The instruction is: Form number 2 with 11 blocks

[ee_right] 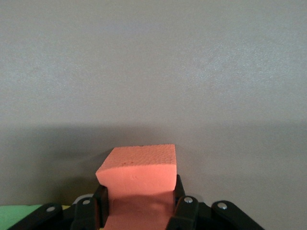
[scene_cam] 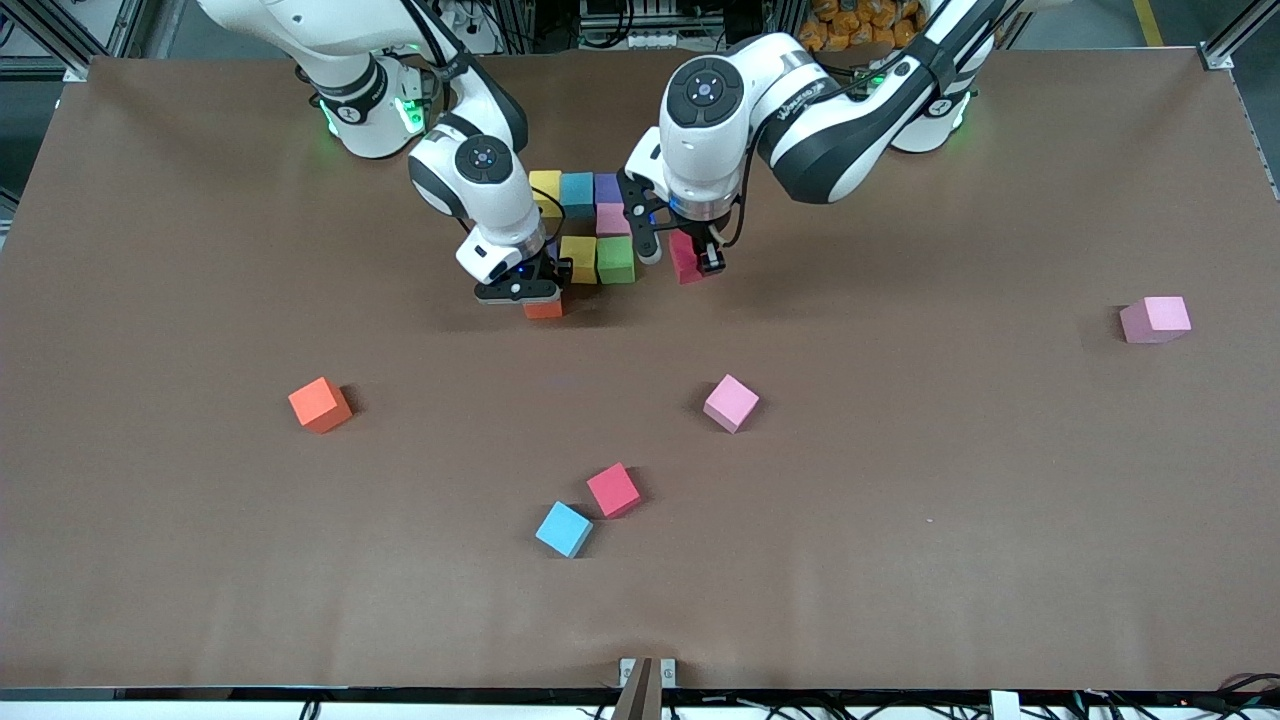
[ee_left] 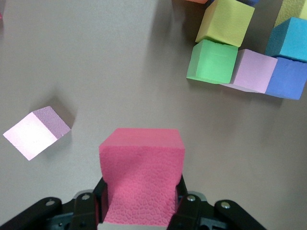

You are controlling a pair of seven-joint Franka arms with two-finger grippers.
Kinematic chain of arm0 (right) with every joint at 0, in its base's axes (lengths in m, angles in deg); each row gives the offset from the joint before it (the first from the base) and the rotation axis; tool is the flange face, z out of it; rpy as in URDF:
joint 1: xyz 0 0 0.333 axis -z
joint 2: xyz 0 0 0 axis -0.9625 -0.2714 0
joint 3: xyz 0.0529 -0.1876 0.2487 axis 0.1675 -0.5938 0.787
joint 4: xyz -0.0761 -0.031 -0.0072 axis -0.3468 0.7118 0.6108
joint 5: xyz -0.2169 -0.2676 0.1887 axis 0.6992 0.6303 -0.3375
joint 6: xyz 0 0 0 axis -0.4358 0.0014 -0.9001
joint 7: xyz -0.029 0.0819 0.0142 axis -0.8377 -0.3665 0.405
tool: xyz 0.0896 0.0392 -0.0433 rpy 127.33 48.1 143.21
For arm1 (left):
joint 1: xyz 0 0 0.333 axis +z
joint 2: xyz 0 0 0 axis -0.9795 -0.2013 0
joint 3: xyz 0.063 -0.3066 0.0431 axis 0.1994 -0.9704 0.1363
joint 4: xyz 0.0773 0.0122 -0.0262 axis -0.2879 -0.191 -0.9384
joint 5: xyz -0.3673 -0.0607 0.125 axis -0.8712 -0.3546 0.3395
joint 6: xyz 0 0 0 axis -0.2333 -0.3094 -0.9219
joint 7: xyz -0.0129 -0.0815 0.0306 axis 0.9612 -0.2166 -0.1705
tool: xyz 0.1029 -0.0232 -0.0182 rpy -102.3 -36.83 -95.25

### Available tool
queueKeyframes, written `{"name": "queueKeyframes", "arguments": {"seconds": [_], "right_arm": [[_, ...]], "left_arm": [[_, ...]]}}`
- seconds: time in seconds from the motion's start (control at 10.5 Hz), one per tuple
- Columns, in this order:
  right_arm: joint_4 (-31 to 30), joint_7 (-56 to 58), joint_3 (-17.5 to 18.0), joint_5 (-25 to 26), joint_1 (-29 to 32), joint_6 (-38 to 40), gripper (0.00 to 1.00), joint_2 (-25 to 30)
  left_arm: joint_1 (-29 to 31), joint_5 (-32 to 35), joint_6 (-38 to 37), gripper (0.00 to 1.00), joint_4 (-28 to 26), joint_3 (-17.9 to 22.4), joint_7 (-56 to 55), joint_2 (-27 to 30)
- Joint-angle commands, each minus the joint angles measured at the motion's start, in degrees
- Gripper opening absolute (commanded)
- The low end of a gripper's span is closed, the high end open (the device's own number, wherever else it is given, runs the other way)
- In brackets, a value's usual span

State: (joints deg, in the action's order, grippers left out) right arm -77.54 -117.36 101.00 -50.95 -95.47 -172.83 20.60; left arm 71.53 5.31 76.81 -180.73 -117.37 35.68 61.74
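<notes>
Seven blocks stand joined near the arms' bases: yellow [scene_cam: 545,190], light blue [scene_cam: 577,192] and purple [scene_cam: 608,187] in a row, pink [scene_cam: 612,218] under the purple, then green [scene_cam: 615,259], yellow and another purple. My right gripper [scene_cam: 540,296] is shut on an orange block [scene_cam: 543,308] [ee_right: 139,172], low beside that second yellow block; whether it touches the table I cannot tell. My left gripper [scene_cam: 697,262] is shut on a red block [scene_cam: 686,260] [ee_left: 142,167], held over the table beside the green block [ee_left: 212,61].
Loose blocks lie nearer the front camera: orange [scene_cam: 320,404], pink [scene_cam: 731,402], red [scene_cam: 613,489] and light blue [scene_cam: 564,528]. Another pink block [scene_cam: 1155,319] sits toward the left arm's end of the brown table [scene_cam: 900,520].
</notes>
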Motion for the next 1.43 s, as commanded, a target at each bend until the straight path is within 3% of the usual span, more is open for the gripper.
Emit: {"name": "queueKeyframes", "arguments": {"seconds": [0.0, 0.1, 0.19, 0.29, 1.33], "right_arm": [[-1.0, -0.18, -0.09, 1.7, 1.1, 1.71, 0.0, -0.17], [-1.0, -0.7, -0.09, 1.61, 1.1, 1.63, 0.0, -0.17], [-1.0, -1.84, -0.09, 1.53, 1.1, 1.63, 0.34, -0.17], [-0.91, -3.41, -0.09, 1.53, 1.01, 1.63, 0.97, -0.08], [3.65, -8.97, -0.09, 1.0, 1.1, 1.54, 1.0, 0.62]], "left_arm": [[0.44, -1.24, -0.96, 0.0, 0.23, -0.44, 0.63, 0.21], [0.44, -1.24, -0.87, 0.0, 0.23, -0.44, 0.63, 0.21], [0.53, -1.24, -0.87, 0.0, 0.23, -0.35, 0.63, 0.21], [0.44, -1.24, -0.96, 0.0, 0.23, -0.44, 0.63, 0.21], [0.61, -0.98, -0.87, 0.0, 0.58, 0.09, 0.8, 0.12]]}}
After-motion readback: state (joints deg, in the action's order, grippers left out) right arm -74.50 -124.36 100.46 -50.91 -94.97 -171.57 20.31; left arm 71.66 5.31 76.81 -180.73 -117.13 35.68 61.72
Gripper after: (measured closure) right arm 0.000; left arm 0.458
